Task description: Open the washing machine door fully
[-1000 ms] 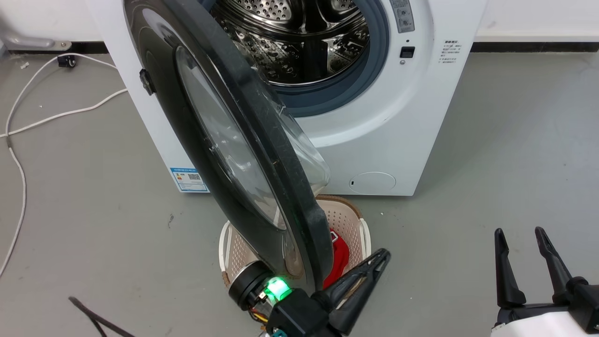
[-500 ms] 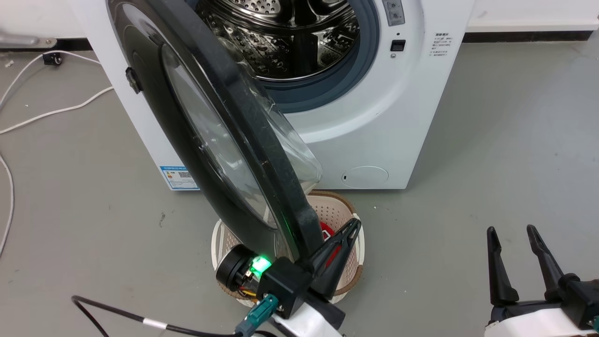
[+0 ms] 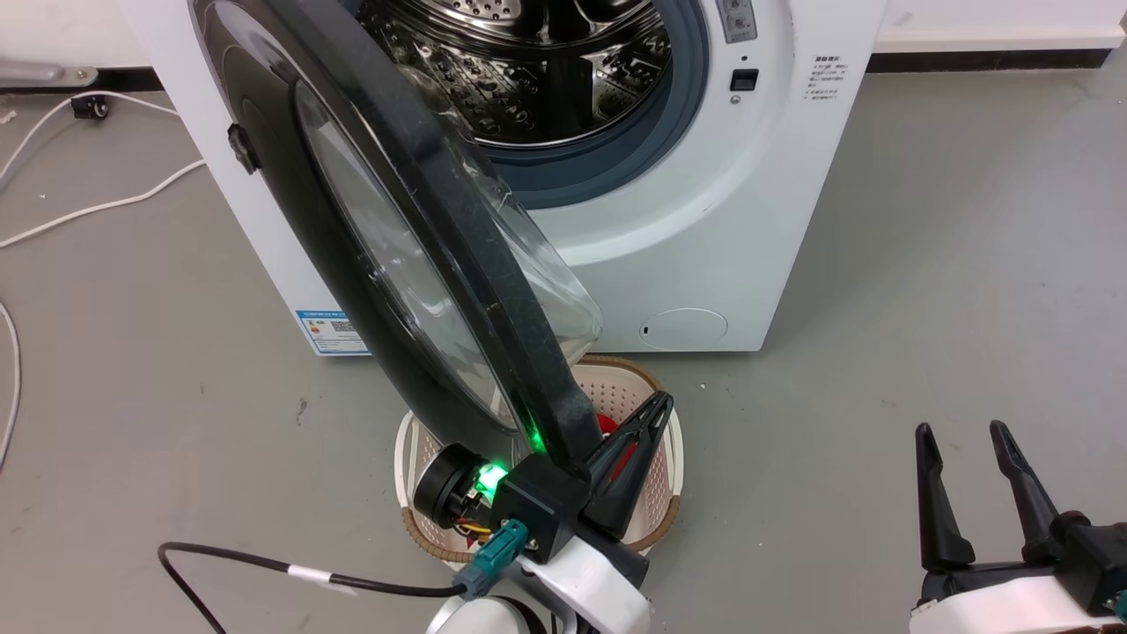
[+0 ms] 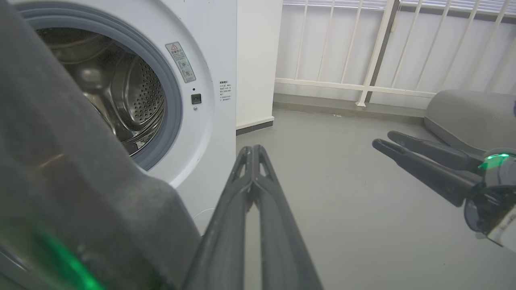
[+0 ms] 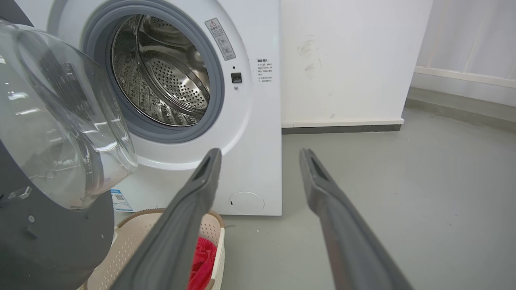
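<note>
The white washing machine [image 3: 704, 220] stands ahead with its steel drum [image 3: 546, 70] exposed. Its black washing machine door [image 3: 290, 220] hangs swung out towards me, nearly edge-on, glass bowl [image 3: 546, 282] facing right. My left gripper [image 3: 659, 403] is shut with nothing in it, lying against the inner side of the door's lower rim. In the left wrist view the shut left gripper [image 4: 252, 148] points past the door rim [image 4: 60, 181] at the floor just right of the machine. My right gripper [image 3: 961, 430] stands open and empty at the lower right, well clear of the door [image 5: 60, 133].
A pale perforated basket [image 3: 629, 374] with a red cloth [image 3: 603, 425] sits on the floor under the door's lower edge. White cables [image 3: 88, 211] trail at the left, a black cable [image 3: 264, 565] near my base. A railing [image 4: 379, 52] and a grey object [image 4: 471, 117] lie to the right.
The head view has shifted slightly. My left gripper has pushed forward and left along the door's inner rim, and the door has barely moved. The right gripper stays open.
</note>
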